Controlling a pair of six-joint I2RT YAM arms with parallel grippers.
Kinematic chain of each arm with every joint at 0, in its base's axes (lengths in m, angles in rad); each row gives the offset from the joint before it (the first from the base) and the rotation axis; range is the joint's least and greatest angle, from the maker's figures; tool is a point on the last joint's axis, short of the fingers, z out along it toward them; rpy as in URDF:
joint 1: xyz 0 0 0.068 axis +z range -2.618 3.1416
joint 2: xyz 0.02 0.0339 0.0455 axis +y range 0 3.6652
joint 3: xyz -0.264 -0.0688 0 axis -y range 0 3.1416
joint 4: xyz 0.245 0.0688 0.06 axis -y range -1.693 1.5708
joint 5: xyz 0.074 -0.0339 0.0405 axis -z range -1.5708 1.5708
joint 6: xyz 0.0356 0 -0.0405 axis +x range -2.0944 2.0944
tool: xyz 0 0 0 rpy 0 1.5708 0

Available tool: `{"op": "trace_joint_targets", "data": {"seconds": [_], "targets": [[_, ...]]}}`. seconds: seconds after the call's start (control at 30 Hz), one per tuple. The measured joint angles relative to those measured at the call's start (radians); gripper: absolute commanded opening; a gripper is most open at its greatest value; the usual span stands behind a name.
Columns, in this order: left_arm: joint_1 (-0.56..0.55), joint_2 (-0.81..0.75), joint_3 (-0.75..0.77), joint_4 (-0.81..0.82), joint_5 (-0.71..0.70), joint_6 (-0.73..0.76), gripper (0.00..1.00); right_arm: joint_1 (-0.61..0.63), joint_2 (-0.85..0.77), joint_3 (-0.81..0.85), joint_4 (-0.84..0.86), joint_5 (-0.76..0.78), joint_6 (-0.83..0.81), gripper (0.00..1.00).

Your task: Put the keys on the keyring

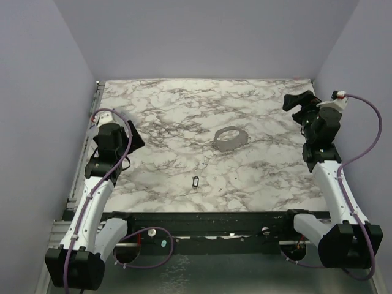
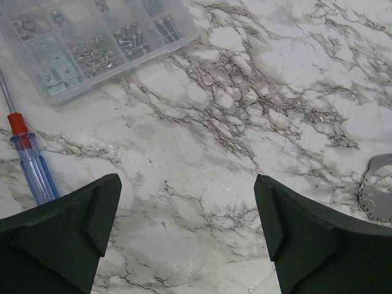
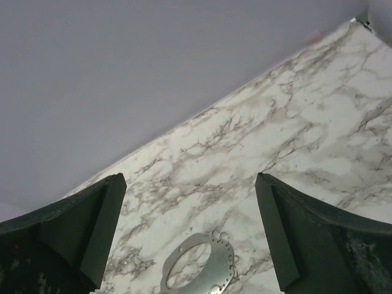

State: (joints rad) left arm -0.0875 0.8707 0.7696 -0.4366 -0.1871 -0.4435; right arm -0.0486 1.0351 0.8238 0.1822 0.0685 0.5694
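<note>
Opening stage of the task; nothing is grasped yet. The key (image 1: 195,181), a tiny dark oblong with a paler centre, lies flat on the marble desk (image 1: 159,116) just below the centre of the overhead view. The keyring (image 1: 231,138), a pale silvery hoop, stands up and to the right of it, well apart from it. The left tool (image 1: 135,139) hangs at the left edge of that view and the right tool (image 1: 298,103) at the upper right. Both have their fingers spread wide and empty, and neither touches anything. The right wrist view shows the hoop at its lower centre, between the fingers but far ahead. The left wrist view catches only the hoop's edge at far right, with a clear parts box (image 2: 92,43) and a screwdriver (image 2: 30,165) at upper left. The next move probably calls for one tool to descend on the key, which is small and flat and needs a precise, narrow pinch. The other tool would then steady the hoop.
</note>
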Motion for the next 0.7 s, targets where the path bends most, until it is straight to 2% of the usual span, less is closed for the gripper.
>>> {"op": "trace_joint_targets", "data": {"seconds": [0.2,0.4,0.53,0.7], "targets": [[0.0,0.041,0.0,0.008,0.042,0.014,0.99,0.0,0.016,0.002,-0.072,-0.05,0.042,1.0],[0.0,0.112,0.0,0.016,0.085,0.034,0.99,0.019,0.166,0.131,-0.253,-0.073,0.037,1.0],[-0.001,0.165,0.0,0.02,0.146,0.051,0.98,0.116,0.248,0.229,-0.392,-0.001,0.016,1.0],[-0.019,0.176,0.0,0.037,0.218,0.065,0.89,0.275,0.291,0.267,-0.516,0.078,0.006,1.0]]}}
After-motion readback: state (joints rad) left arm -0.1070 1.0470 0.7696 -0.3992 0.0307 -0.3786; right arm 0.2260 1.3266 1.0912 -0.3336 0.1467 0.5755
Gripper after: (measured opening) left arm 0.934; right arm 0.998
